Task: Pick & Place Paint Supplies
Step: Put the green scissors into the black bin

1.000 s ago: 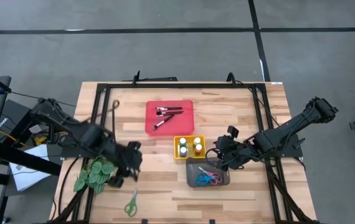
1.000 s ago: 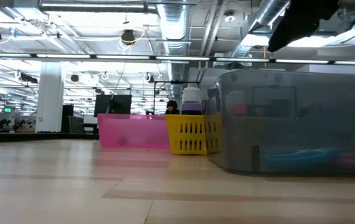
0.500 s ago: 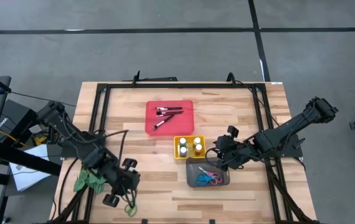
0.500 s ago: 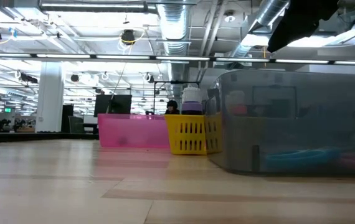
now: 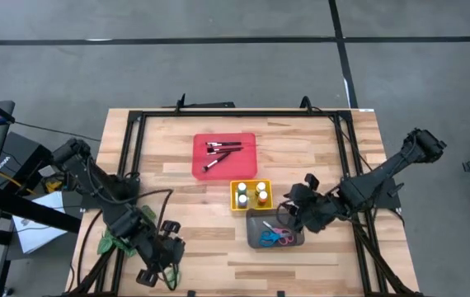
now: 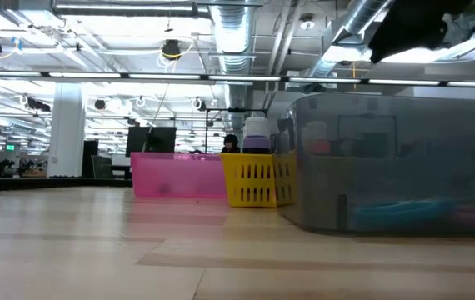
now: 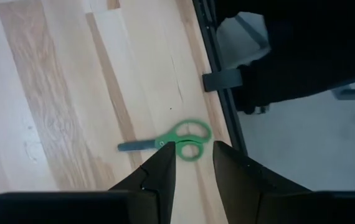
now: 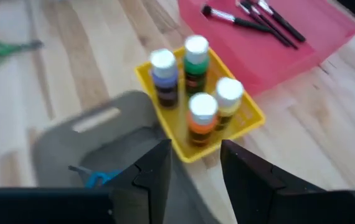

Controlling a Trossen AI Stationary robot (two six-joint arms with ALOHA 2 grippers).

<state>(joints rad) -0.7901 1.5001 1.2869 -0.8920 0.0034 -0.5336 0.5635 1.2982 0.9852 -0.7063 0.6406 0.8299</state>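
Wooden-slat table [image 5: 301, 157] in view, red flat tray [image 5: 224, 154] of dark-handled brushes [image 5: 221, 150] well beyond both claws. Right gripper [image 8: 195, 163] hangs over the grey bin [image 5: 274, 228], fingers apart, empty, yellow basket [image 8: 246, 121] of paint bottles [image 8: 197, 57] just ahead. Left gripper [image 7: 194, 163], fingers parted, hovers right above the small green-handled scissors [image 7: 177, 140], lying flat at the table's edge

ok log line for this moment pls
left gripper: open, above green scissors | right gripper: open, empty, over grey tray | green scissors: on table, unheld
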